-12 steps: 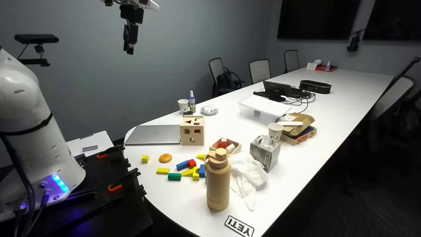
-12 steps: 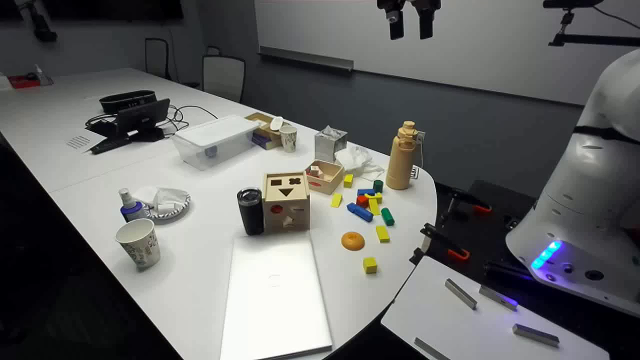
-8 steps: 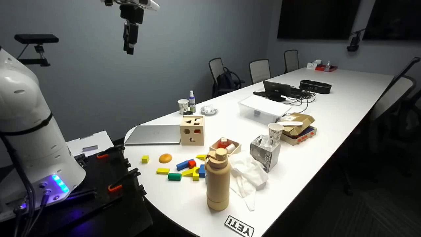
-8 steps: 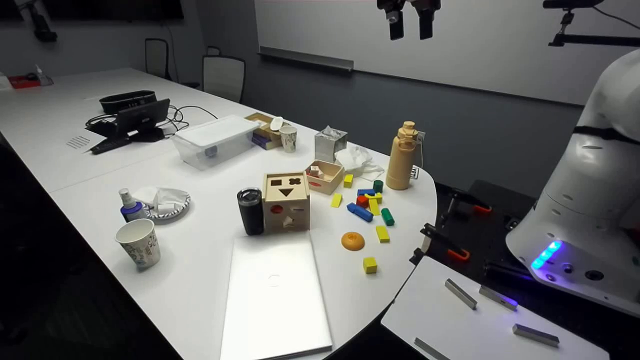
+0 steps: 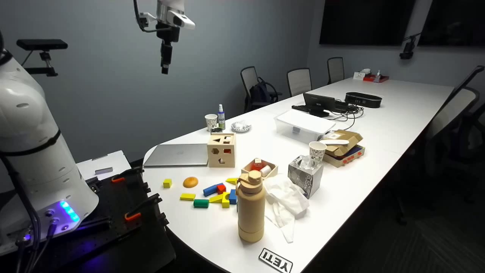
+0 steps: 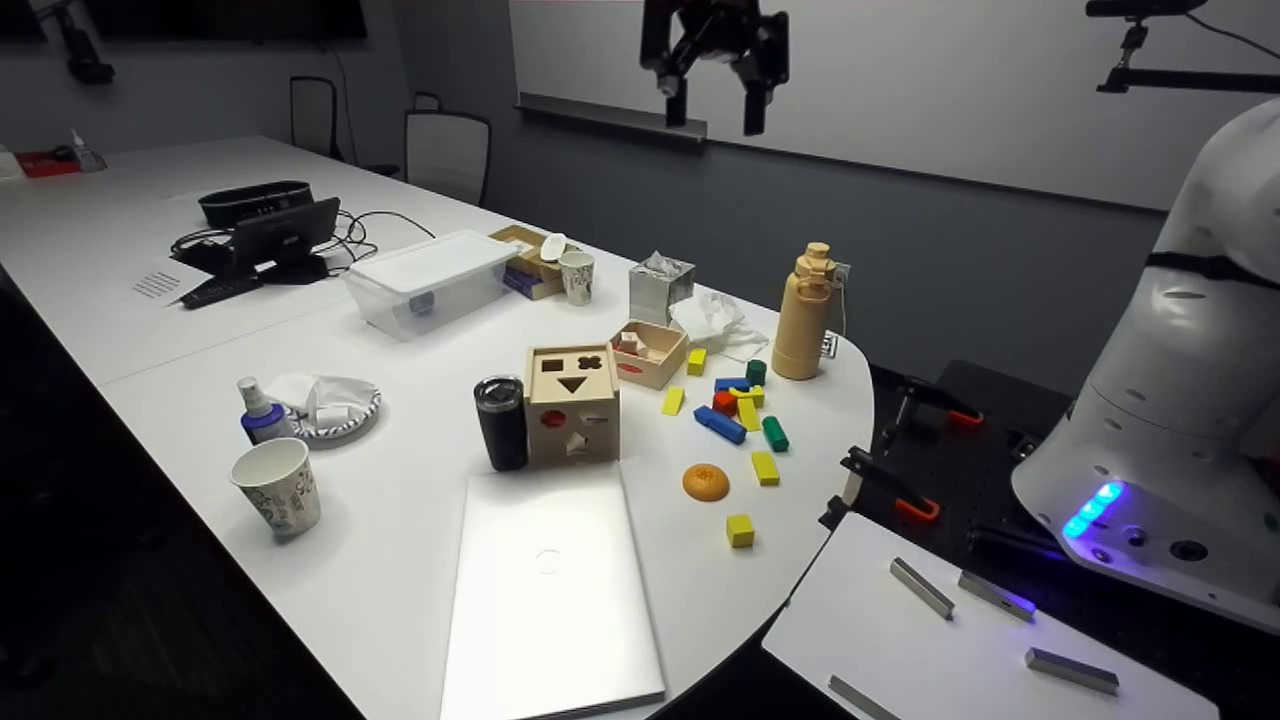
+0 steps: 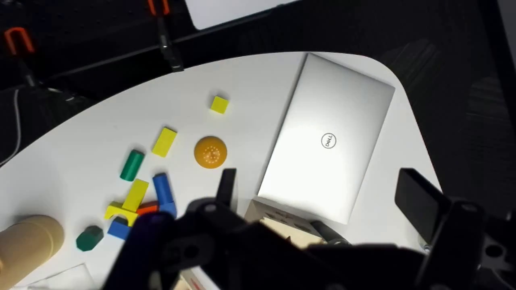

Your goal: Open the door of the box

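The box is a light-wood cube with dark shaped holes in its top and side faces. It stands upright on the table in both exterior views. No lifted or swung door shows, and I cannot tell which face is the door. In the wrist view part of the box shows between the fingers, lower down; the rest is hidden behind the gripper. My gripper hangs high above the table, well apart from the box. Its two fingers are wide apart with nothing between them in an exterior view and in the wrist view.
A grey laptop lies against the box's foot. A black tumbler stands close beside the box. An open wooden tray, a tissue box and a tall tan bottle stand nearby. Coloured blocks and an orange dome lie loose.
My gripper has come down and moved across toward the side where the box stands, with its fingers still apart. The box and the things on the table have not moved.
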`<state>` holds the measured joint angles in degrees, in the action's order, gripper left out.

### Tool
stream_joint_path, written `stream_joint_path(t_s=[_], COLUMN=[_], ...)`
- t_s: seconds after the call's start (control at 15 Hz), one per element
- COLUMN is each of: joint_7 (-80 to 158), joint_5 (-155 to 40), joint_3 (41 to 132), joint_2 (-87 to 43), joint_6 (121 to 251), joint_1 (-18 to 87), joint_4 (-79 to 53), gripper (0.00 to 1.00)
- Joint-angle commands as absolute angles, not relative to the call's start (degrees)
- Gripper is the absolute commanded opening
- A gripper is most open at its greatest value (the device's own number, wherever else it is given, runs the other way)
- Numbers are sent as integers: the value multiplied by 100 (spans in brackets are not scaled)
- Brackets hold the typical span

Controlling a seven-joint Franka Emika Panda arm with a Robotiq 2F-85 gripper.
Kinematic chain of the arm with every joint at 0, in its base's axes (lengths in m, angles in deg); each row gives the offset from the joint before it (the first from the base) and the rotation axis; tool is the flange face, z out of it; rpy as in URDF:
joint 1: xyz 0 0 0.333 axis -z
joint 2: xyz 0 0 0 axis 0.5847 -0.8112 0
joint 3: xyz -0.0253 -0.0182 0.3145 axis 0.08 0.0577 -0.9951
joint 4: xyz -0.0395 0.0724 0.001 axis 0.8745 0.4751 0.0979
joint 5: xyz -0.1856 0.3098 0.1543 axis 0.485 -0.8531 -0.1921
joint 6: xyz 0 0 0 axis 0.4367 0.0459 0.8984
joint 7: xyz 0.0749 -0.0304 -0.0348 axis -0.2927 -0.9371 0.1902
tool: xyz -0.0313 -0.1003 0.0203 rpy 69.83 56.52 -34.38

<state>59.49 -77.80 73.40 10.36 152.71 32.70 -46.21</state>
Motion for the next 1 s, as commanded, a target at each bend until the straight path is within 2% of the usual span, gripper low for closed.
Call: stream_joint_path(t_s=[0.0, 0.53, 0.93], joint_7=[6740, 8181, 8399], joint_5=[-8054, -7657, -7421], joint_3=[7089, 7232, 7630], joint_2=[42, -1618, -2755], joint_6=[15994, 18444, 19090], joint_1=[3093, 2668, 2575], joint_4=[-4302, -4367, -4011], gripper=[100, 100, 100])
